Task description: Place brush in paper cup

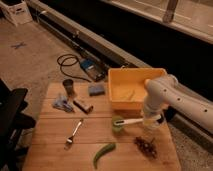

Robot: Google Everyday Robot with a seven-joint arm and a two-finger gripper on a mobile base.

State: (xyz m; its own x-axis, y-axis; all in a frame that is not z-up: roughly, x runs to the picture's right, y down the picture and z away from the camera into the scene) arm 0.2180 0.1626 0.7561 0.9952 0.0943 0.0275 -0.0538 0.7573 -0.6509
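Nearest the camera, on the wooden table (55, 150), lie a green pepper-like pod (103, 153) and a dark cluster, perhaps grapes (145, 146). Just behind them, left, lies the metal fork (74, 133).

Mid-table, right: the brush (134, 120) lies roughly level, its handle's end, with a dark slot (118, 121), lying over a small green object that may be the paper cup (117, 127) — the cup's identity and rim are hard to make out. The white handle runs right toward the gripper (151, 121), which hangs at the end of the white arm (172, 97), low over the table and beside the front right corner of the yellow bin (131, 89). The gripper appears to meet the handle's far end; whether it is pinching the handle or standing spread cannot be told.

Progress, as judged: the brush has been carried to the cup, with its handle's end at or above the mouth; seating it inside seems to remain, and whether the gripper has let go cannot be told.

Farther back: a dark cup (69, 87), a blue sponge (96, 89), a crumpled bluish item (62, 104) and a small brown block (83, 106). On the floor beyond, a coiled cable (67, 62).
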